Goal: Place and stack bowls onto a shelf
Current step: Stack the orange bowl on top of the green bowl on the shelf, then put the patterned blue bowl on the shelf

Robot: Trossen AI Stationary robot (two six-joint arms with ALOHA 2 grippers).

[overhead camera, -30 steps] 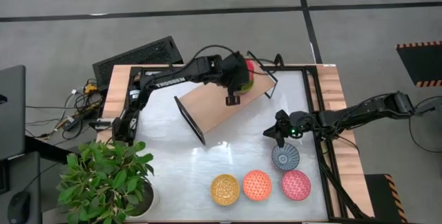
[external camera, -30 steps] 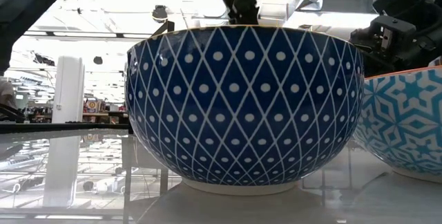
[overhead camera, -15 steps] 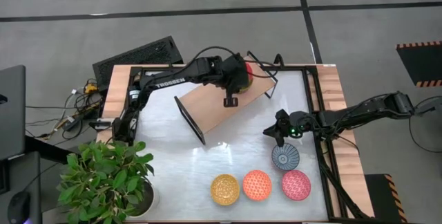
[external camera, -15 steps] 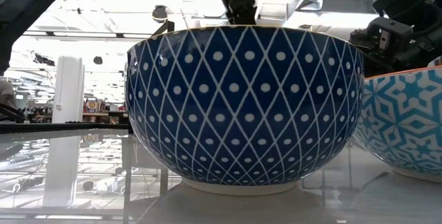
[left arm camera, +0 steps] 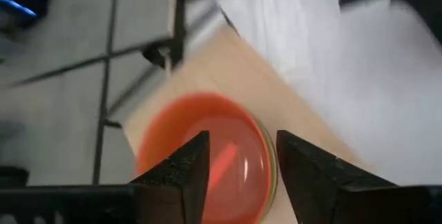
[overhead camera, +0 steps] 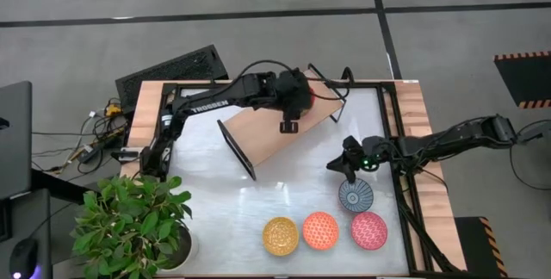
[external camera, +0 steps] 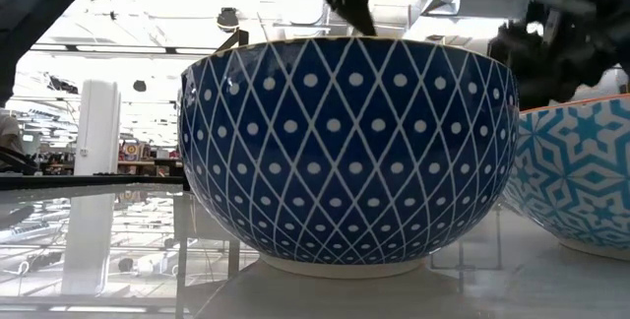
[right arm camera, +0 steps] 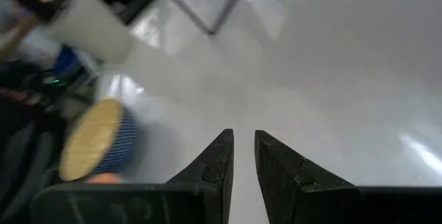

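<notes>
Now left claw [left arm camera: 238,175] parted above red-orange bowl [left arm camera: 200,148] on shelf [overhead camera: 275,128]; right claw [right arm camera: 243,158] narrow

Shelf [overhead camera: 280,128]: lies at a slant across the far middle of the table [overhead camera: 207,176].
Stacked bowls [left arm camera: 207,155]: on the far right end of the shelf, directly beneath the left tool [overhead camera: 297,89].
Left tool fingers [left arm camera: 183,172]: stand apart, one over the inside of the top bowl, the other just outside its rim.
Right tool [overhead camera: 349,163]: over the right part of the table, just behind the nearest bowl [overhead camera: 355,196].
Row of three bowls [overhead camera: 320,231]: along the near edge, side by side, in front of that bowl.
Potted plant [overhead camera: 129,223]: at the table's near left corner.
</notes>
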